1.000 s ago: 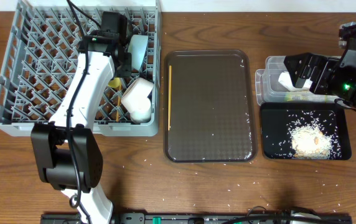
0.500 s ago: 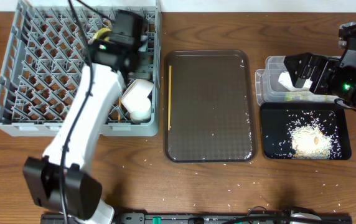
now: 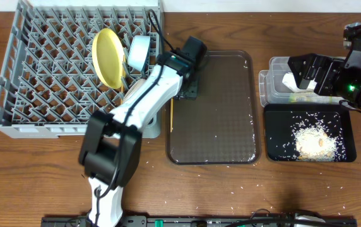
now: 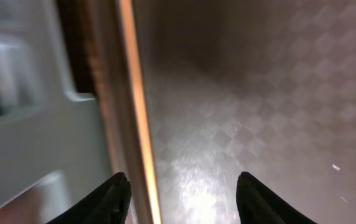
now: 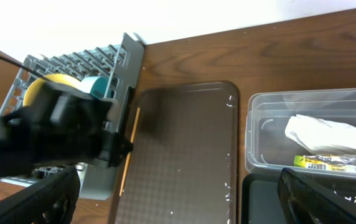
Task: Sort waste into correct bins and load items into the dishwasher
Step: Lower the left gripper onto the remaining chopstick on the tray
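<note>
The rack sits at the far left of the tabletop. The plate stands on its edge between the pegs, and the blue bowl leans just beside it. The left arm reaches out over that corner of the rack. If the arm swings back too low, it may knock the plate flat or push the bowl over.

The left tool is half open and holds nothing. It hangs low over the left edge of the brown tray. One chopstick lies there, tight against the tray's rim. Only this one chopstick shows in the tray. It is not in the middle of the gap. It is close to the left finger. So that finger may land on top of it, or hit the rim. The stick is thin and lies flat, so it may slip out or tip when lifted. Held by one end, it may catch on the pegs.

The tub holds the napkin and the wrapper. The black tray, just in front of the tub, holds the rice. The right tool is open and empty, above the tub. If it drops down, it may shove the tub into the black tray and spill rice.
</note>
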Tool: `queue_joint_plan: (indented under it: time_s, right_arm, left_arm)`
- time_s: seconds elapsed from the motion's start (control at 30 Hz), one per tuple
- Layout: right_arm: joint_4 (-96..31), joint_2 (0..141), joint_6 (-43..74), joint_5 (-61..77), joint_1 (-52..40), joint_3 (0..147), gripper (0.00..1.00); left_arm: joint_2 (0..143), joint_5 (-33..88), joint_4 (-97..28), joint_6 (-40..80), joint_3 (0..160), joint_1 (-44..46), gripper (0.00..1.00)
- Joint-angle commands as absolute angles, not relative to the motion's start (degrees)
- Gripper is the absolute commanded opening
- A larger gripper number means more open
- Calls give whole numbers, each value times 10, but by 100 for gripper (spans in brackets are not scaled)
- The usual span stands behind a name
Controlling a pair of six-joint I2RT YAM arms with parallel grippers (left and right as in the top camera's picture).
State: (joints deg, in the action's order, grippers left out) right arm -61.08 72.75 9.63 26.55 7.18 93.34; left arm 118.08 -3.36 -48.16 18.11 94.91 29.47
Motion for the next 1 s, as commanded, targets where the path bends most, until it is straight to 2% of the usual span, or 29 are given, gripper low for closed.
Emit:
queue_joint_plan:
  time_s: [0.0, 0.27, 0.8, 0.97]
  right_arm:
    - [-612, 728, 98, 270, 79, 941, 99]
    - [-612, 728, 98, 270, 79, 941, 99]
    - [-612, 728, 98, 270, 79, 941, 99]
    - [-612, 728, 98, 270, 79, 941, 99]
  left_arm:
    - [1204, -30, -471, 189, 942, 296, 55]
    - [1261, -43, -436, 164, 942, 296, 60]
    - [1282, -69, -431, 164, 948, 298, 61]
    - [1274, -157, -431, 175, 954, 307, 60]
